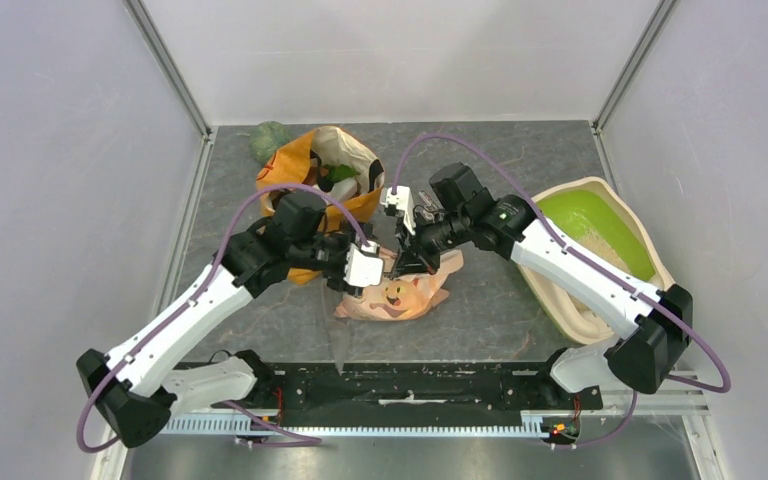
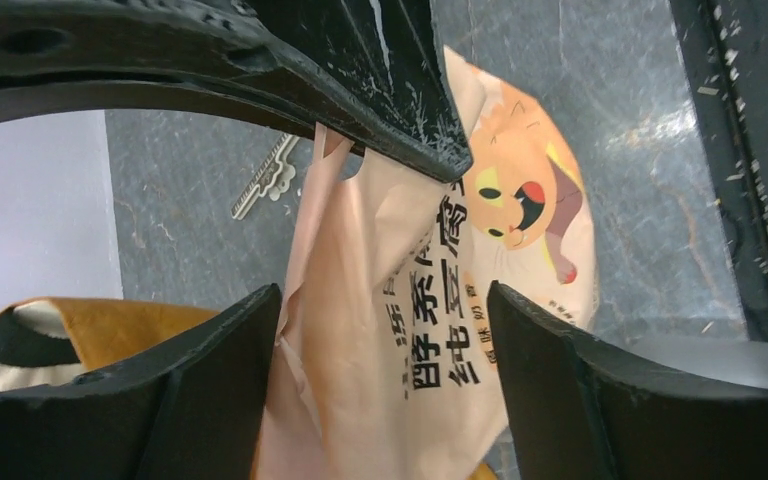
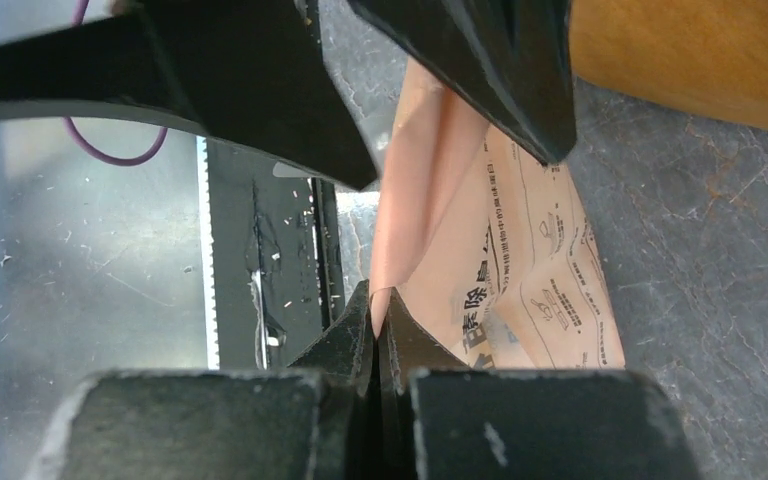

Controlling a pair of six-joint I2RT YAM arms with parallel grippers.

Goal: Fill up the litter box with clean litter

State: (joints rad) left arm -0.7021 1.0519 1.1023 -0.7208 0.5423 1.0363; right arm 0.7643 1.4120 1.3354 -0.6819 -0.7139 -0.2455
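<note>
A peach litter bag (image 1: 405,292) printed with a cartoon cat stands at the middle of the table. My right gripper (image 3: 380,305) is shut on a fold of the bag (image 3: 530,280) at its top. My left gripper (image 2: 384,295) is open, its jaws spread on either side of the bag's upper part (image 2: 400,330); the left finger (image 2: 230,350) is close against the bag's edge. The two grippers, left (image 1: 382,263) and right (image 1: 406,266), meet over the bag. The litter box (image 1: 600,185), cream with a green inside, lies at the right with pale clean litter (image 1: 600,255) in it.
An orange paper shopping bag (image 1: 325,175) with green items stands behind the left arm, and a green object (image 1: 270,140) lies beyond it. A black rail (image 1: 410,385) runs along the near edge. Enclosure walls close in the left, right and back.
</note>
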